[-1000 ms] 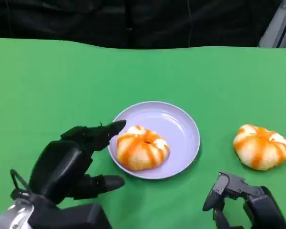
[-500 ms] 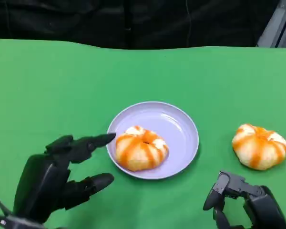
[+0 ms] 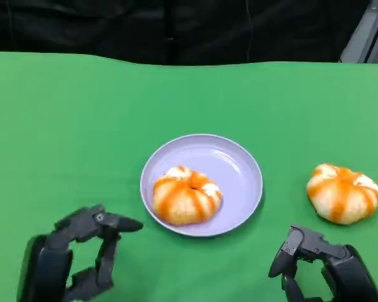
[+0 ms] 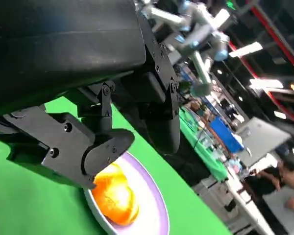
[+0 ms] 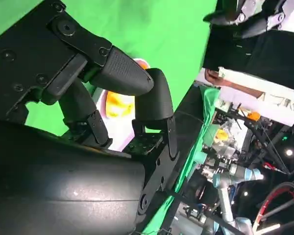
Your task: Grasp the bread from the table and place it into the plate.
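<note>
Evidently the left robot hand [image 3: 75, 261] is drawing back toward the near left corner of the bench [image 3: 63, 126] with fingers apart and empty, having been just beside the plate [image 3: 236, 165] a second ago, which suggests one bread [image 3: 186, 195] is already delivered and lying in the near-left part of the plate. The second bread [image 3: 343, 193] is sitting on the bench to the right of the plate, just beyond the right robot hand [image 3: 318, 264], which is waiting near, nearly closed and gripping nothing.
</note>
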`<state>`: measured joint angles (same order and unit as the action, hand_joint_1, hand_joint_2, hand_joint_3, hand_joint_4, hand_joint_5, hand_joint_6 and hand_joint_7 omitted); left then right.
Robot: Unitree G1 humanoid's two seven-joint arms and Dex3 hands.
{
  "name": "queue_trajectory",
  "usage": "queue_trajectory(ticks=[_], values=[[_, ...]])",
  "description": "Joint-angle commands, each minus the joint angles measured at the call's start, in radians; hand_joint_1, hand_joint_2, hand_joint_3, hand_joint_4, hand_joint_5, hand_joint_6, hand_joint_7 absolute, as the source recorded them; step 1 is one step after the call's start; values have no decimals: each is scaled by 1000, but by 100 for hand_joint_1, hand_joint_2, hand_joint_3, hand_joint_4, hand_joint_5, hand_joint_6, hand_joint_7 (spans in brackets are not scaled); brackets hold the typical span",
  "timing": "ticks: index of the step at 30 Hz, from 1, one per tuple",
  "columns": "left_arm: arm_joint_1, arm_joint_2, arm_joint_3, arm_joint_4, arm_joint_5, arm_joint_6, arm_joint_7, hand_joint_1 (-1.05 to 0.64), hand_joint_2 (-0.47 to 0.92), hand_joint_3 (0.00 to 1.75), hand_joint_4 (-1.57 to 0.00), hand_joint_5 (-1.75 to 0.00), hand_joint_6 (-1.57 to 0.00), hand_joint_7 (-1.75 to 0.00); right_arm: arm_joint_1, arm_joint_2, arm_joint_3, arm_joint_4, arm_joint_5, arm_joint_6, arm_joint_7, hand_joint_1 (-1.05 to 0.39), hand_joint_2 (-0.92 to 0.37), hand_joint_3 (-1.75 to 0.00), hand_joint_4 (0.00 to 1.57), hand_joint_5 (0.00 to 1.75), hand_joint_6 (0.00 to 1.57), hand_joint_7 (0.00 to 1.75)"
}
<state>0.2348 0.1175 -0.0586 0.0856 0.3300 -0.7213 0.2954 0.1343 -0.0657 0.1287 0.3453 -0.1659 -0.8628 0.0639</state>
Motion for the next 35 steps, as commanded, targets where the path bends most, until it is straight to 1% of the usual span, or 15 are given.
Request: queue_trajectory(ticks=[1,3,5,7,9,24,35], values=[[42,-26,9,-9,-56,2,-18,6,44,126,-75,-156,-77,-124,6,-11,-4,-5,10,-4,-1,-50,-39,-147,77,175,70,158],[55,-39,10,-10,-72,6,-26,7,46,127,-78,-162,-77,-134,8,-12,-5,-9,7,-2,-2,-50,-39,-147,76,175,70,158],[63,-50,7,-9,-108,9,-44,8,45,135,-78,-168,-76,-145,10,-13,-5,-11,6,-1,-3,-51,-39,-147,76,175,70,158],[65,-55,7,-4,-133,8,-63,9,44,137,-78,-170,-75,-149,12,-14,-5,-14,6,1,-2,-51,-39,-146,76,175,70,158],[66,-56,6,7,-159,4,-88,9,46,136,-78,-172,-73,-152,13,-13,-5,-15,6,-1,-3,-50,-39,-147,75,175,70,158],[53,-72,26,51,-219,-26,-163,7,48,129,-78,-167,-74,-150,13,-13,-4,-10,13,-4,2,-49,-38,-148,76,175,70,158],[40,-69,33,79,-229,-48,-185,8,46,131,-79,-167,-76,-148,12,-8,-2,-6,7,-7,-3,-47,-38,-148,76,175,69,158]])
